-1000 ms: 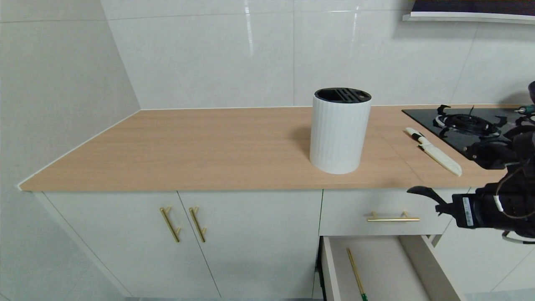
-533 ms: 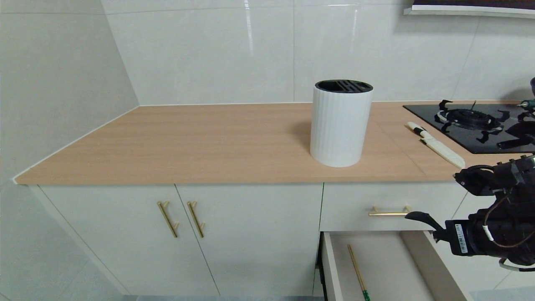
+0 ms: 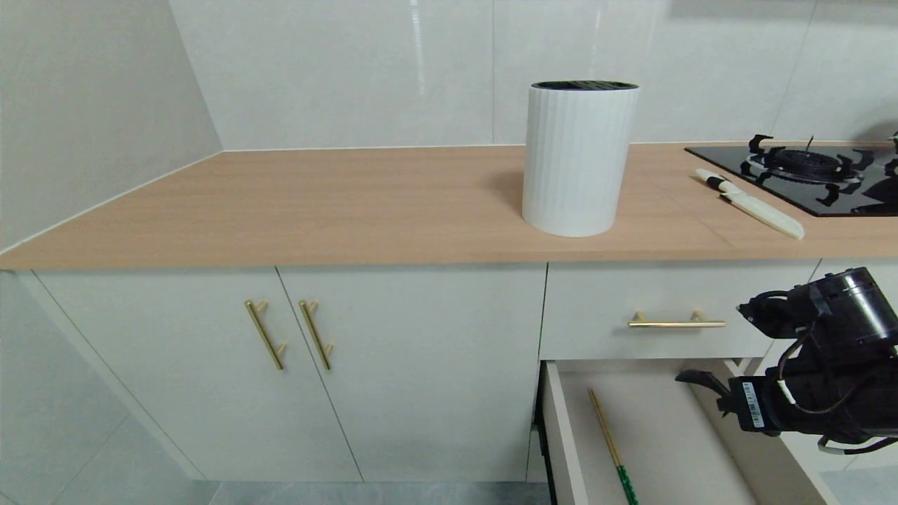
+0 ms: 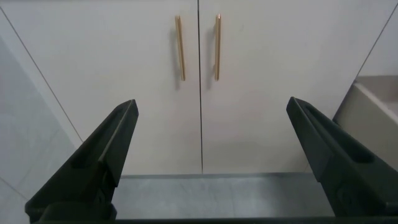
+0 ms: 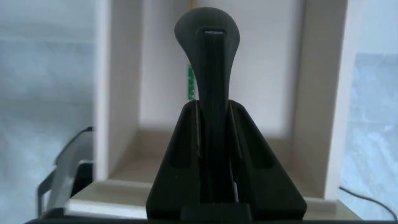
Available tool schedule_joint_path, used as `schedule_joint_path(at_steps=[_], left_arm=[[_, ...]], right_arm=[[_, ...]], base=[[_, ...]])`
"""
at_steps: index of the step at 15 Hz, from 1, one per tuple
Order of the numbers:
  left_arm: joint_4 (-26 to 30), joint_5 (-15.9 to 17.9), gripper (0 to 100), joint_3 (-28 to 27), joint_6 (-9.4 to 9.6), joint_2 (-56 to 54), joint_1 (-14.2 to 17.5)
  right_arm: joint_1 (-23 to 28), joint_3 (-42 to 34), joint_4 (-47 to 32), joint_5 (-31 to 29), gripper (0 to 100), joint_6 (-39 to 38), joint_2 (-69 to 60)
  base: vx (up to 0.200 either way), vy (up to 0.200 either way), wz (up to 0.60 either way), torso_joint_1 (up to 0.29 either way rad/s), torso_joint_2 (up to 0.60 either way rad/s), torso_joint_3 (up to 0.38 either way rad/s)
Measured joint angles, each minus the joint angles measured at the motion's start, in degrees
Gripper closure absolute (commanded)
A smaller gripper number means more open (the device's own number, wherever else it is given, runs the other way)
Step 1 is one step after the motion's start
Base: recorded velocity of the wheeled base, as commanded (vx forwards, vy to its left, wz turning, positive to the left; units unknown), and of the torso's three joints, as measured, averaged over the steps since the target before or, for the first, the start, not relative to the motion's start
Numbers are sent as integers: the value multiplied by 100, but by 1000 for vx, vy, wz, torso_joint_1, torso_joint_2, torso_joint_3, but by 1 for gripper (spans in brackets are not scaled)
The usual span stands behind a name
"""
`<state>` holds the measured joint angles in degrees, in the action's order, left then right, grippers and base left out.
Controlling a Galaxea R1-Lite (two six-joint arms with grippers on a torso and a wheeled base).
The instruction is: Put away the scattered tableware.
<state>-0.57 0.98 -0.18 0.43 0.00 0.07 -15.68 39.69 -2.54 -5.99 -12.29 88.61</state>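
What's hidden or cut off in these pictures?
Chopstick: green tip cut by the head view's bottom edge.
Open drawer: right side hidden behind the right hand, head view.
White holder: slots seen edge-on in the head view; contents unknowable.

Wooden countertop [image 3: 316,203]: white holder [image 3: 577,158], knife [image 3: 751,205], hob [image 3: 814,179]

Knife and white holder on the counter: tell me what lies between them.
Nothing. In the head view, the stretch of wooden counter between the knife and the white holder is bare.
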Motion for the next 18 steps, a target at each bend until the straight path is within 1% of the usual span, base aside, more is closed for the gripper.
schedule_joint_path(at_steps=[6,8,13,15,17,18], left_arm=[[0,0,0,0,-2,0,-2],[0,0,0,0,-2,0,0],[-2,0,0,0,0,0,0],[-2,0,0,0,0,0,0],[-2,0,0,0,0,0,0],[-2,0,0,0,-2,0,0]], right_arm=[[107,11,16,0,100,6,372],[112,11,115,0,100,6,480],[138,-28,477,13,100,6,885],[160,-130,975,13,100,17,1218],[196,-284,1685,16,100,30,1657],[207,-389,2232,13,100,39,1979]], base=[[0,0,0,-63,430,356],[0,0,0,-17,151,134],[0,0,0,0,13,8],[0,0,0,0,0,0],[0,0,0,0,0,0],[0,0,0,0,0,0]])
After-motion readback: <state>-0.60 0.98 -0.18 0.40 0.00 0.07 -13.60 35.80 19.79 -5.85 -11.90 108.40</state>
